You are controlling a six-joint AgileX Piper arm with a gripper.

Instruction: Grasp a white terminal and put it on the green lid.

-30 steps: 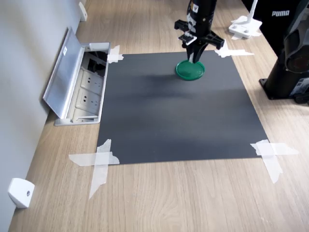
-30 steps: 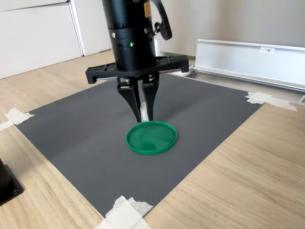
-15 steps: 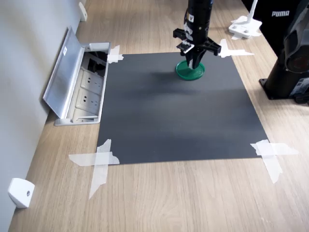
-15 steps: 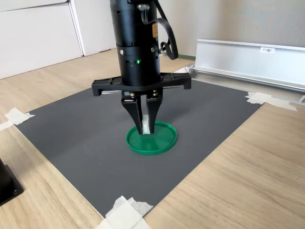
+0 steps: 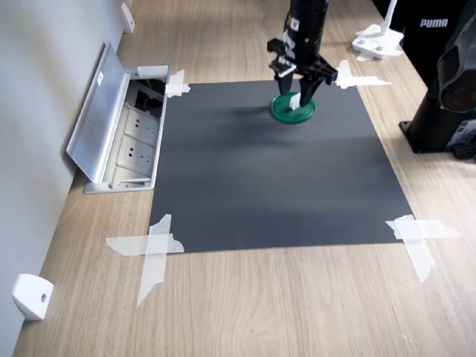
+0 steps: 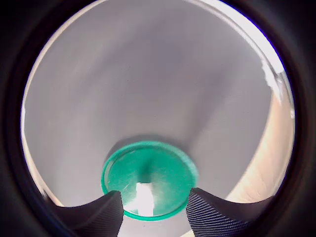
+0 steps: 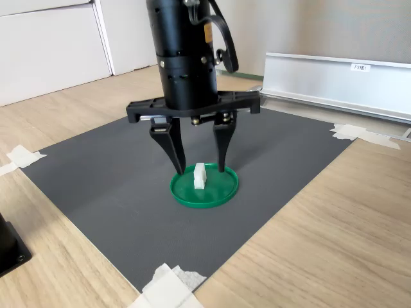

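Now the gripper (image 7: 198,172) hung spread wide over the green lid (image 7: 218,191), its two dark fingers (image 7: 172,149) standing apart on either side of the white terminal (image 7: 200,176) and clear of it. That small white block stood upright on the lid, inside the raised rim, toward the second exterior view's left of the disc's middle. The lid lay flat on the dark grey mat (image 7: 103,173), which was taped at its corners to the wooden table (image 7: 334,237). From the first exterior view the lid (image 5: 286,112) sat near the mat's far edge, right of centre, with the terminal (image 5: 294,101) showing white between the fingers. Through the wrist view the block (image 6: 144,196) rested on the green disc (image 6: 163,165) between the ribbed pads (image 6: 213,213)
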